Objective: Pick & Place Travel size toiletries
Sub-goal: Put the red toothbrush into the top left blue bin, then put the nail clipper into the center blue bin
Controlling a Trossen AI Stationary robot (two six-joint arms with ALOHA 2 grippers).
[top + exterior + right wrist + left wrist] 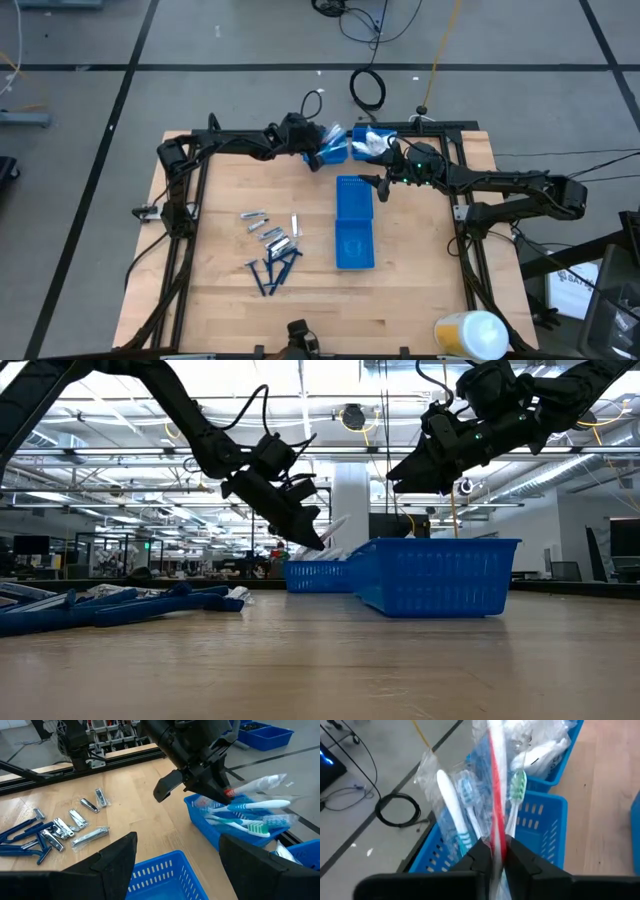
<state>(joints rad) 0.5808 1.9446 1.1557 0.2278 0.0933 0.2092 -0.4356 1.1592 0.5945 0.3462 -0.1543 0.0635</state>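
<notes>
My left gripper is at the table's far middle, shut on a clear packet with one toothbrush over a blue bin. The right wrist view shows that gripper and the packet above the same bin. My right gripper hangs open above the table to the right of it, touching nothing. Dark blue razors and silvery packets lie flat on the wood at the left centre. My left gripper pinches the packet's end at its red strip between its two fingers. The fingers slant down from the table's left. The packet sticks out ahead of them over the bin, its white end farthest out. Whether it rests on the bin I cannot tell.
A long blue bin lies in the table's middle, below my right gripper. A second far bin holds white packets. Black frame rails run along the table's left and right sides. A yellow-and-white object stands at the near right corner.
</notes>
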